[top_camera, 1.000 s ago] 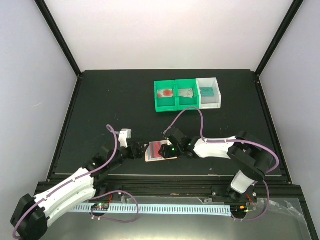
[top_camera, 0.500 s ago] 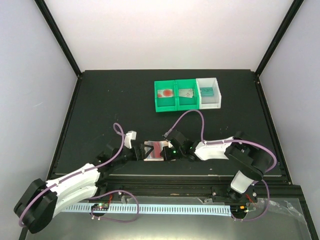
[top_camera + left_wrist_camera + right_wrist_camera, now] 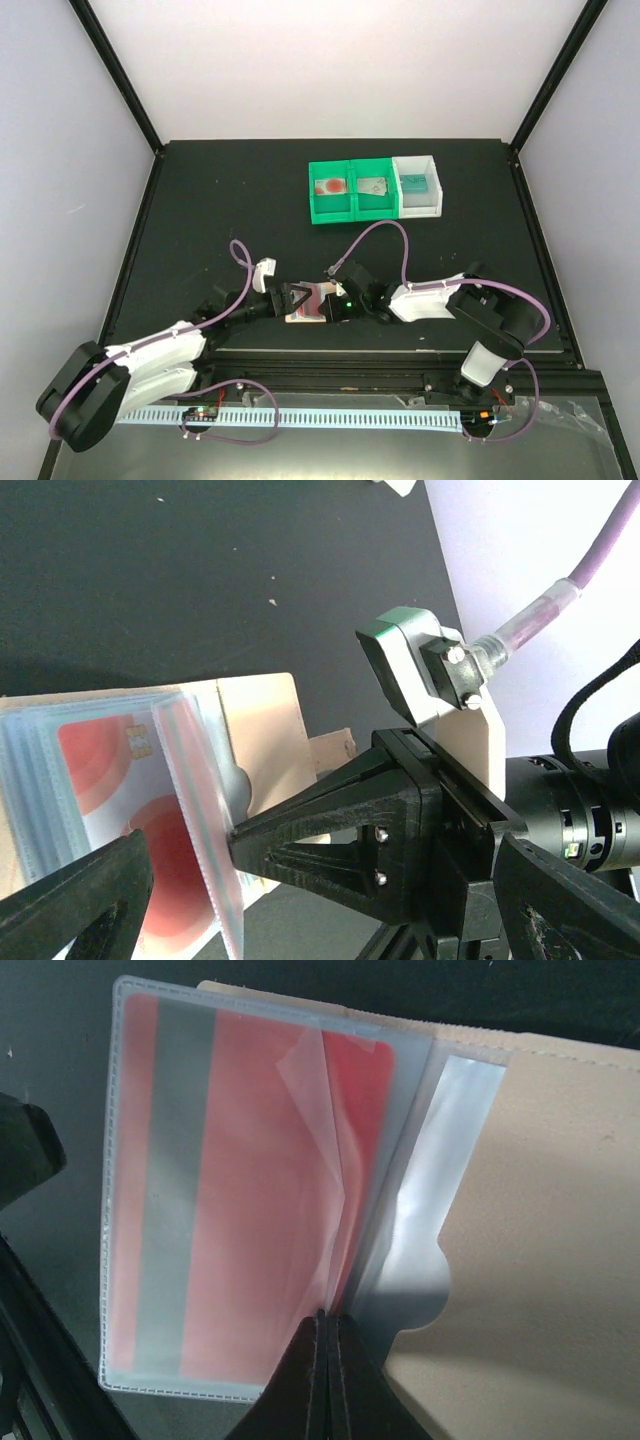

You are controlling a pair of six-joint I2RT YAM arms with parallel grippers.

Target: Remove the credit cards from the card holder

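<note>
Peach-orange card holder (image 3: 540, 1190) lies open on the black tabletop (image 3: 220, 200), close to its near edge, between the two arms; its clear sleeves (image 3: 440, 1140) stand fanned up, and one shows a red credit card (image 3: 250, 1180) with a grey stripe inside; the right pincer (image 3: 326, 1332) is clamped tight on the lower edge of those sleeves; the left pincer (image 3: 296, 298) sits over the holder with its fingers spread wide, gripping nothing; three credit cards (image 3: 373, 185) lie in the green and white bins (image 3: 335, 214), well apart at the far side; likely risks from here — the right pincer seems to hold plastic rather than card, so a pull would probably lift or drag the whole holder, since nothing pins it down; the slick sleeves could slip free; the left pincer, closing in, might catch sleeve and card together — or bump the other pincer, as the two are nearly touching
</note>
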